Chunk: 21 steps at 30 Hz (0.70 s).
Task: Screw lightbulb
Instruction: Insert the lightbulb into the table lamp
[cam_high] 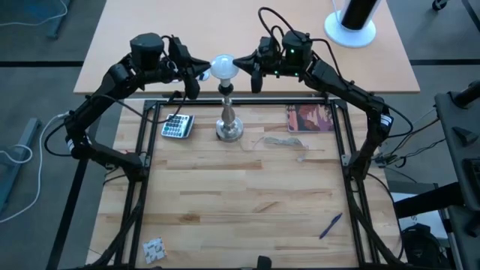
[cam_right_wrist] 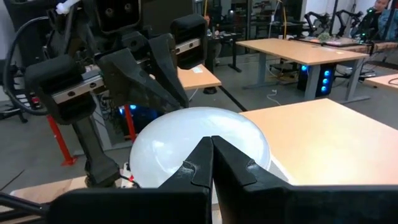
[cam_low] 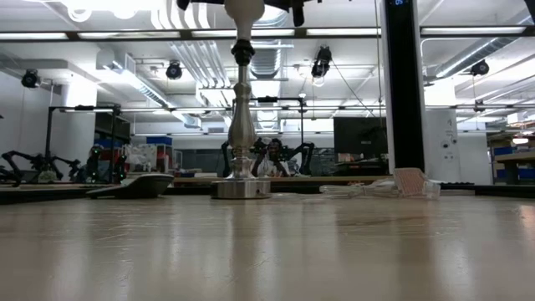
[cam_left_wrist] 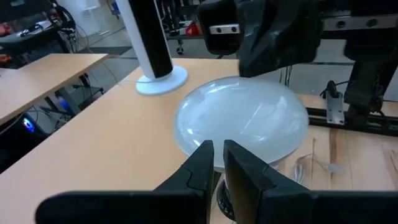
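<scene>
Two dark arms reach in from either side of the wooden worktop (cam_high: 247, 195) and meet above a silver turned-metal stand (cam_high: 229, 124) that rises from a round base at the far middle. On top of that stand sits the small white frosted lightbulb (cam_high: 223, 67), its neck running down into the dark socket below its dome; the level view cuts off all but its lower edge, so how deep it sits in the socket cannot be told.

Going left to right in the overhead view: a grey pocket calculator (cam_high: 178, 125) lies flat just left of the stand's base. The left hand (cam_high: 201, 75) is held level at the bulb's left side, fingers pointing toward the glass; its wrist camera shows the two dark fingertips (cam_left_wrist: 205, 163) closed to a narrow slit, tips at the bulb's lower curve and gripping nothing, though actual contact cannot be made out. Right of the bulb, the right hand (cam_high: 246, 64) mirrors that pose, level and pointing inward; its own fingers (cam_right_wrist: 202, 160) are pressed fully together in front of the dome. Farther right, a thin clear wire loop (cam_high: 281, 142) and a reddish printed card (cam_high: 309, 118) lie on the wood. A blue pen (cam_high: 330, 225) rests near the front right.
</scene>
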{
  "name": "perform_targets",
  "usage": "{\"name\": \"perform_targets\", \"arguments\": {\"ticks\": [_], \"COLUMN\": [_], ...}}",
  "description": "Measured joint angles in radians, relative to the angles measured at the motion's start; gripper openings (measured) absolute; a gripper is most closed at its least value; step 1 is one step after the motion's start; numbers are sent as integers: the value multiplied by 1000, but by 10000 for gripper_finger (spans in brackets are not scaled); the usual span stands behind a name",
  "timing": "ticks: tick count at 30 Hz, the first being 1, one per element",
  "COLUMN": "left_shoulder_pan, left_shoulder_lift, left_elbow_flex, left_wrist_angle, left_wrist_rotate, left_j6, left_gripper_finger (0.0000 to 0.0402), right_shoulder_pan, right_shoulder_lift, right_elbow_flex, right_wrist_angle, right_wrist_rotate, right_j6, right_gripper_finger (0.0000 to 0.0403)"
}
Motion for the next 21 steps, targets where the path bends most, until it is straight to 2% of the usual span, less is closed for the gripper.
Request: {"name": "perform_targets", "arguments": {"ticks": [13, 21], "left_shoulder_pan": [27, 28], "left_shoulder_lift": [2, 2], "left_elbow_flex": [0, -1], "left_wrist_angle": [2, 3], "left_wrist_rotate": [4, 1], "left_j6": [0, 0], "left_gripper_finger": [25, 37], "right_shoulder_pan": [2, 3], "right_shoulder_lift": [2, 2], "right_elbow_flex": [0, -1], "right_wrist_angle": [5, 6], "right_wrist_rotate": [-22, -22], "right_j6": [-1, -2], "right_gripper_finger": [0, 0]}}
